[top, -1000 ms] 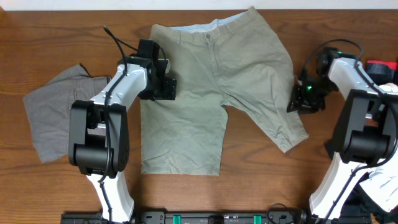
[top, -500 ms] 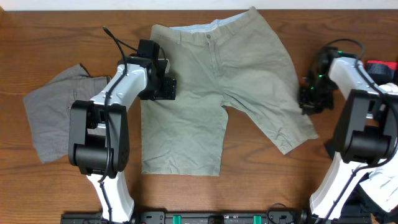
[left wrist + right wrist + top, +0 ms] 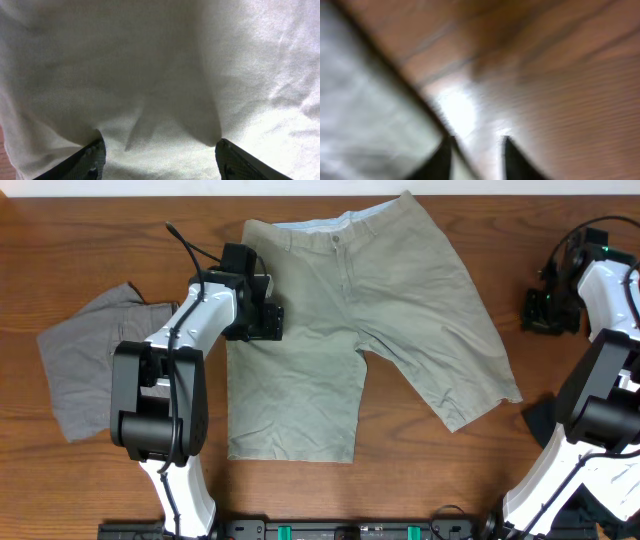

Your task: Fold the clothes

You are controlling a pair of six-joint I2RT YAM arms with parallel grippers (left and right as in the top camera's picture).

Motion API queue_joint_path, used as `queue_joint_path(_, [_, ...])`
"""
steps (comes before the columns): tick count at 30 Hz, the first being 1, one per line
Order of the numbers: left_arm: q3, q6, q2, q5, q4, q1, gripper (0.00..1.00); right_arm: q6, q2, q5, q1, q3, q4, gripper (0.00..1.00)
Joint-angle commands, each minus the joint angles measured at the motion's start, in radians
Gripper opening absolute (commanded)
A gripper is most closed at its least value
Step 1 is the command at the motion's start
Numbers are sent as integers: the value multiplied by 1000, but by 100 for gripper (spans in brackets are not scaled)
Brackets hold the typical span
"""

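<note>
The large khaki shorts (image 3: pixel 340 310) lie spread flat at the table's middle, waistband away from me, both legs toward me. My left gripper (image 3: pixel 262 320) is open and rests low over their left side; the left wrist view shows only khaki cloth (image 3: pixel 160 75) between its wide-apart fingers (image 3: pixel 159 155). My right gripper (image 3: pixel 548 310) is over bare wood, right of the shorts and apart from them. The blurred right wrist view shows its fingers (image 3: pixel 475 150) slightly apart with nothing between them, and khaki cloth (image 3: pixel 360 115) at the left. The smaller grey shorts (image 3: pixel 90 360) lie crumpled at the far left.
The wooden table (image 3: pixel 420 470) shows around the clothes. A black rail (image 3: pixel 350 530) runs along the front edge. The arm bases stand at the front left (image 3: pixel 150 430) and front right (image 3: pixel 590 420), with white material (image 3: pixel 610 480) by the right base.
My right gripper pulled the khaki shorts' right leg outward to the right, let go and moved away up and right. The left arm has not moved.
</note>
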Motion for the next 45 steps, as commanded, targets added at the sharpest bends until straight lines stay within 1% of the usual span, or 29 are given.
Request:
queue_joint_path(1, [-11,-2,11,13,1,-3,72,-104,0,-135,21,0,-71,39])
queue_joint_path(5, [-11,-2,11,13,6,-3,72,-113,0,-103,72,-19,-89,38])
queue_joint_path(7, [-11,-2,11,13,8,-3,72,-93,0,-35,97,-32,-71,39])
queue_joint_path(11, [-11,-2,11,13,7,-3,72,6,1,166,127,-85,-14,40])
queue_joint_path(16, [-11,-2,11,13,8,-3,72,37,1,262,127,-174,61,39])
queue_joint_path(18, [-11,-2,11,13,8,-3,72,42,1,262,127,-201,95,32])
queue_joint_path(20, [-11,-2,11,13,8,-3,72,55,1,262,127,-220,124,20])
queue_joint_path(23, [-11,-2,11,13,8,-3,72,63,1,253,125,-228,143,9])
queue_joint_path(27, [-11,-2,11,13,8,-3,72,63,1,328,110,-227,208,1])
queue_joint_path(29, [-11,-2,11,13,8,-3,72,63,1,387,92,-222,265,1])
queue_joint_path(32, [-11,-2,11,13,11,-3,72,62,1,389,55,-214,375,1])
queue_joint_path(34, [-10,-2,11,13,16,-3,72,62,0,372,33,-214,421,4])
queue_joint_path(35, [-10,-2,11,13,16,-3,72,62,0,358,25,-213,426,12])
queue_joint_path(37, [-10,-2,11,13,15,-3,72,62,-1,318,13,-208,406,34])
queue_joint_path(38, [-10,-2,11,13,16,-3,72,63,-3,292,8,-203,387,43])
queue_joint_path(39, [-10,-2,11,13,17,-3,72,64,-6,280,4,-201,377,48])
queue_joint_path(40, [-8,-2,10,13,20,-2,72,66,-10,269,1,-198,370,52])
queue_joint_path(41, [-2,-2,8,13,19,-2,72,80,-14,260,-3,-193,361,54])
queue_joint_path(43, [13,-1,2,13,19,-2,72,130,-34,235,-14,-179,335,54])
queue_joint_path(45, [40,3,-11,13,19,-2,72,163,-69,163,-32,-164,318,54])
